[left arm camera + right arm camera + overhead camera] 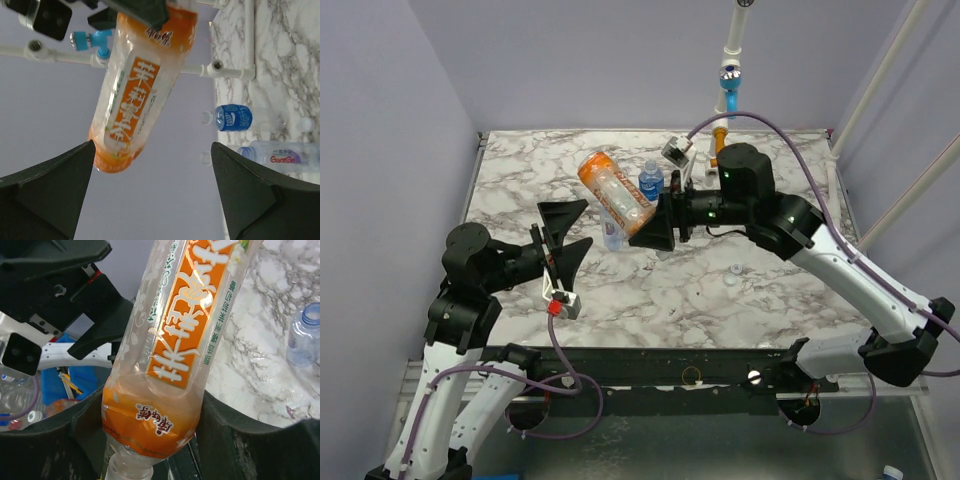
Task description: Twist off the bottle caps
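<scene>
Bottle caps (735, 268) — two small white ones — lie loose on the marble table (510, 180), close together on its right side, near the right arm's forearm and well apart from the bottles.

The orange bottle (610, 185) is off the table, tilted, its base pointing up and to the far left and its neck end down toward the right. The right gripper (645, 225) is clamped on that lower end, a finger on each side of the orange band. In the right wrist view the neck runs out of the bottom edge, so I cannot tell whether a cap sits on it.

The left gripper (580, 225) hangs just beside the bottle's base with its fingers spread wide, touching nothing.

Under the raised bottle a clear bottle (613, 237) stands on the marble; the right wrist view shows a clear bottle with an open mouth. A blue-labelled bottle (651, 181) stands upright just behind. At the far edge rises a white pipe (732, 45) with a blue fitting.
</scene>
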{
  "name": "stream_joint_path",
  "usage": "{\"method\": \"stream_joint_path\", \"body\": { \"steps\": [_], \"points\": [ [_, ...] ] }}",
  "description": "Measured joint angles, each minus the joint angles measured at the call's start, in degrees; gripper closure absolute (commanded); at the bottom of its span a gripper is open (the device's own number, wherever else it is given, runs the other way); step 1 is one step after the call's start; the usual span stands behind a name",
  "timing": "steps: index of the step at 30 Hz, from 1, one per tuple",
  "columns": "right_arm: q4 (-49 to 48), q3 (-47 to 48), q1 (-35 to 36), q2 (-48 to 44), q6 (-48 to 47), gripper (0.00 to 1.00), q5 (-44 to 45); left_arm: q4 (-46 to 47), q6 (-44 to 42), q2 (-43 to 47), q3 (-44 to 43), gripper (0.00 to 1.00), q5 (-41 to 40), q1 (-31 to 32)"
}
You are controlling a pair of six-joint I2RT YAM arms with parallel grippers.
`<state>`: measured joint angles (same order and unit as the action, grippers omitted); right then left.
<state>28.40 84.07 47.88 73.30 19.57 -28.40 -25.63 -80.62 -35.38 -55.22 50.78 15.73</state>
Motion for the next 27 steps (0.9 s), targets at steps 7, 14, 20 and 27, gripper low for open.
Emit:
{"method": "stream_joint_path", "body": {
  "steps": [7,14,20,27],
  "points": [
    [1.5,7.8,0.0,9.7,-0.7,0.56,-6.2,1.6,-14.2,1.0,2.0,0.01,1.3,0.0],
    [2.2,11.0,0.6,14.1,-0.8,0.58,-9.6,2.4,-19.1,0.8,4.5,0.01,1.0,0.0],
    [3.3,14.3,2.7,16.8,-1.4,0.59,-11.3,2.6,-20.5,-1.9,4.6,0.01,-1.2,0.0],
    [4.9,17.0,4.2,20.2,-2.2,0.59,-11.9,3.7,-19.9,-3.7,4.6,0.15,-3.2,0.0]
  ]
}}
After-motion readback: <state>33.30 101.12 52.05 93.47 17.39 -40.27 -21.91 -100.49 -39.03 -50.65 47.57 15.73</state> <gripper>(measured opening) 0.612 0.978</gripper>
